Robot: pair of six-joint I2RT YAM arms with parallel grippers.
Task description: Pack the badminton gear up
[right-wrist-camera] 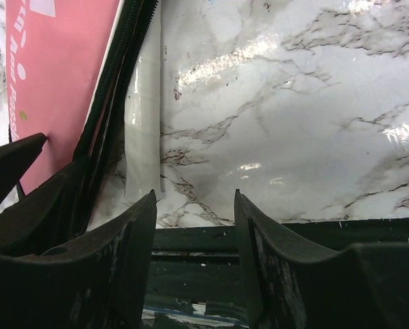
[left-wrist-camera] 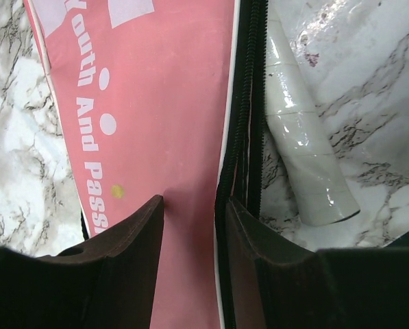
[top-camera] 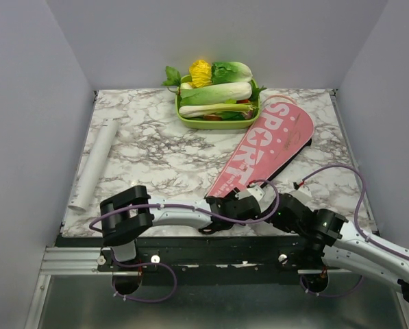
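The pink cover bag [top-camera: 269,147] lies slanted on the marble table, its narrow end toward the arms. My left gripper [left-wrist-camera: 190,202] stands open over that narrow end [top-camera: 228,204]. One finger is over the pink face [left-wrist-camera: 170,103]; the other is at the black zipper edge [left-wrist-camera: 249,103]. A pale grey-white racket handle [left-wrist-camera: 303,157] sticks out of the bag's open side. My right gripper [right-wrist-camera: 194,195] is open and empty just right of the handle [right-wrist-camera: 142,130], above the table's near edge [top-camera: 262,195]. The long white tube [top-camera: 94,164] lies far left.
A green tray [top-camera: 190,122] of vegetables stands at the back, just left of the bag's wide end. Grey walls close in the table on three sides. The black front rail [top-camera: 218,250] runs below both grippers.
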